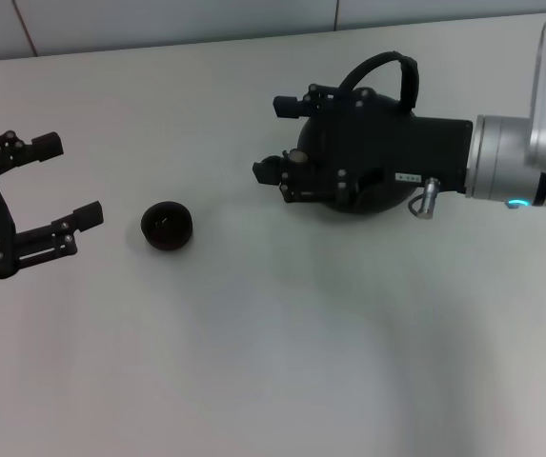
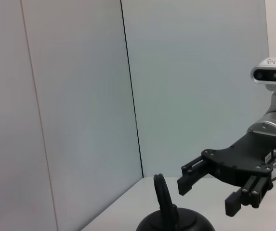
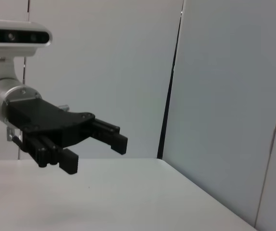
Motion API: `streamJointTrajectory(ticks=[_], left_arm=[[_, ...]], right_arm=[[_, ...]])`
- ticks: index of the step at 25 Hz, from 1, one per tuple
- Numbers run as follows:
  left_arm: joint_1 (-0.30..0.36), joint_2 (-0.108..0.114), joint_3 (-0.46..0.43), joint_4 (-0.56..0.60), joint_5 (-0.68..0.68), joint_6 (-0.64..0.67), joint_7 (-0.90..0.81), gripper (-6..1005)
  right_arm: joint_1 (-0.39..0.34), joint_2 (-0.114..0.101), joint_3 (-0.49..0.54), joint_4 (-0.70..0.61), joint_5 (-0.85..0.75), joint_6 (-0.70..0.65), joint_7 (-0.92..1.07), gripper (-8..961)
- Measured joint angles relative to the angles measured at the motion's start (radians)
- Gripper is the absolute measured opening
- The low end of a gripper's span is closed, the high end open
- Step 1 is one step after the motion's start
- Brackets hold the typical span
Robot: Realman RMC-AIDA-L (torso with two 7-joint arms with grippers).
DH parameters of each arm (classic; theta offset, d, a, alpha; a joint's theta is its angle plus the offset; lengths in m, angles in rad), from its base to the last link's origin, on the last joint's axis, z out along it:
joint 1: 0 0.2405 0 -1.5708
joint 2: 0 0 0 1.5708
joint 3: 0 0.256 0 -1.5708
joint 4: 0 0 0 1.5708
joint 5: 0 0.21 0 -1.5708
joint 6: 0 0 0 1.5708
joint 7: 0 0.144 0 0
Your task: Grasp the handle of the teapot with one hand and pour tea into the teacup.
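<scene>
The teapot [image 1: 363, 152] sits on the white tabletop [image 1: 273, 362], toward the far right, largely hidden in the head view behind the right claw [image 1: 282, 138], which hangs over it with its fingers spread wide and nothing between them. The pot looks like heavy, rigid cast metal with a matte, fairly grippy skin. The place to take hold is the handle [image 1: 387, 71], the thick arched hoop over the top, gripped at its crown so the pot hangs balanced. The teacup [image 1: 167, 226], small and probably easy to knock, stands well to its left. The left claw [image 1: 58, 181] waits near the cup, open and empty. A small white label on the right claw cannot be read.
</scene>
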Motion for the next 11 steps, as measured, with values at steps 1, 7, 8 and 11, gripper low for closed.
streamJointTrajectory(ticks=[1,7,8,11], left_arm=[[-0.001,0.000,0.000,0.000,0.000,-0.001,0.000,814],[-0.004,0.001,-0.001,0.000,0.001,-0.004,-0.001,814],[-0.004,0.001,-0.001,0.000,0.002,-0.005,-0.001,814],[-0.004,0.001,-0.001,0.000,0.003,-0.005,-0.001,814]], right_arm=[[-0.002,0.001,-0.003,0.001,0.000,0.004,-0.002,758],[-0.010,0.001,-0.009,0.002,0.000,0.004,-0.007,758],[-0.013,0.002,-0.009,0.003,0.001,0.003,-0.007,758],[-0.014,0.002,-0.010,0.006,0.002,0.005,-0.007,758]])
